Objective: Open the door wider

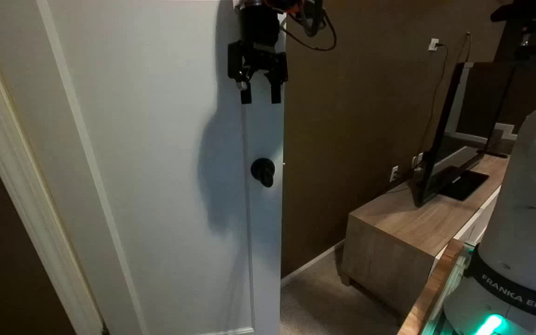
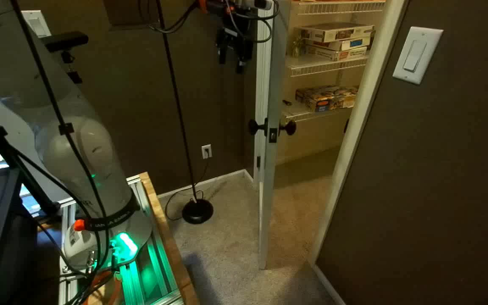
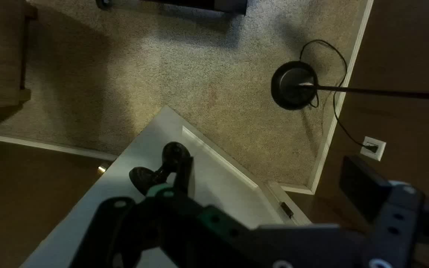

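My jaws hang apart, higher than the knob [image 1: 263, 172] on the door [image 1: 156, 163]; my band [image 1: 519, 292] reads "FRANKA EMIKA."

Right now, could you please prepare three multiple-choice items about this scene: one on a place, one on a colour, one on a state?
1. Where is the gripper relative to the knob?
A) Below it B) Above it C) Clasped around it

2. What colour is the door?
A) White B) Red C) Black

3. How does the door stand?
A) Shut B) Lying flat C) Open

1 B: both exterior views show it higher.
2 A: it looks pale white against the brown wall.
3 C: in an exterior view, shelves show between its edge and the door frame.
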`<act>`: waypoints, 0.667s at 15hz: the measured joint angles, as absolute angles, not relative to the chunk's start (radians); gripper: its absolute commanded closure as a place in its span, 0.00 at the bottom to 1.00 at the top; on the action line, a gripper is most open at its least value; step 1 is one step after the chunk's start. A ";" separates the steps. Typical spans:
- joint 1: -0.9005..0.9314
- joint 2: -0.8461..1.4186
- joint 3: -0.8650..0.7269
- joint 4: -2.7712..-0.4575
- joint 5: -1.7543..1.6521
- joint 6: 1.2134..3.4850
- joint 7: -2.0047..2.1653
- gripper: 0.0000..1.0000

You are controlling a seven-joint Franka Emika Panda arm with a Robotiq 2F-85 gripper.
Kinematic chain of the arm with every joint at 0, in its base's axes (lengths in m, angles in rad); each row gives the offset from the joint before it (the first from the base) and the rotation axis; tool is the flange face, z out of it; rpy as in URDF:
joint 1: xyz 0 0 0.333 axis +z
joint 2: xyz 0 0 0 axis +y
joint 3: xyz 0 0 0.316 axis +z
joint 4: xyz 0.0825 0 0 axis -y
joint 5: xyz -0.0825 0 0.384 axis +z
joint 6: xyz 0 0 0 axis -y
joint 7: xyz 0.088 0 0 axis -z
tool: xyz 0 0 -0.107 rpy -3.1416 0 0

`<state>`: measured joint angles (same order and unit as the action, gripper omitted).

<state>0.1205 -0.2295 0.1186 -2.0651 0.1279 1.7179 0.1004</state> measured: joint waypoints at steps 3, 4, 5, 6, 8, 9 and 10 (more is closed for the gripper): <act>0.120 -0.230 0.119 -2.065 0.128 1.718 0.100 0.00; 0.120 -0.230 0.119 -2.065 0.128 1.718 0.100 0.00; 0.120 -0.230 0.119 -2.065 0.128 1.718 0.100 0.00; 0.120 -0.230 0.119 -2.065 0.128 1.718 0.100 0.00; 0.121 -0.234 0.121 -2.074 0.126 1.720 0.099 0.00; 0.121 -0.246 0.122 -2.093 0.126 1.729 0.097 0.00; 0.121 -0.266 0.121 -2.124 0.126 1.744 0.094 0.00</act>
